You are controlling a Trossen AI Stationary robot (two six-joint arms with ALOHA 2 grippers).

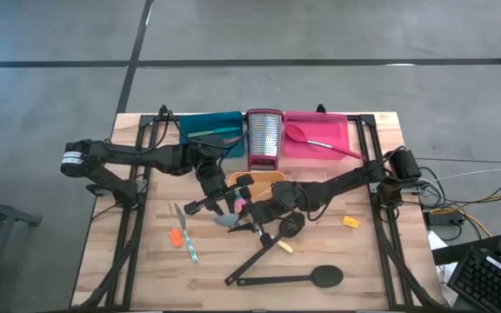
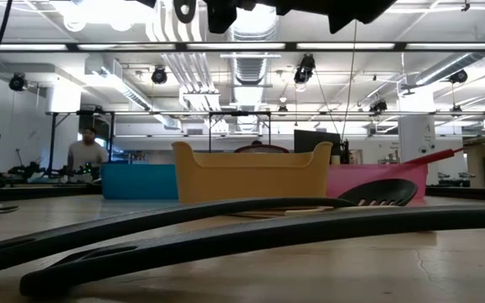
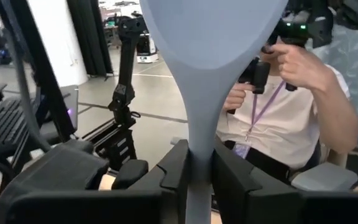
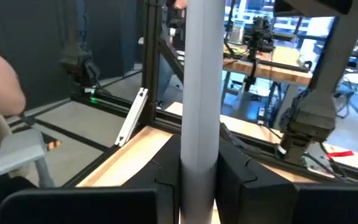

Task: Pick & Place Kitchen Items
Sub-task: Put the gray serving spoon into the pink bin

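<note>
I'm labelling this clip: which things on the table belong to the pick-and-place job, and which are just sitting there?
Job: grey spoon, clamped by left gripper and right gripper over mid-table; long black spoon; slotted spatula; orange piece; yellow piece.
Lying about: steel grater; teal tray; pink tray; orange tray.

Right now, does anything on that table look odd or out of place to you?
Yes: both grippers are clamped on one grey spoon at mid-table. The left gripper pinches its neck below the bowl, and the right gripper pinches its handle. Loose utensils lie scattered around, including a long black spoon near the front edge.
</note>
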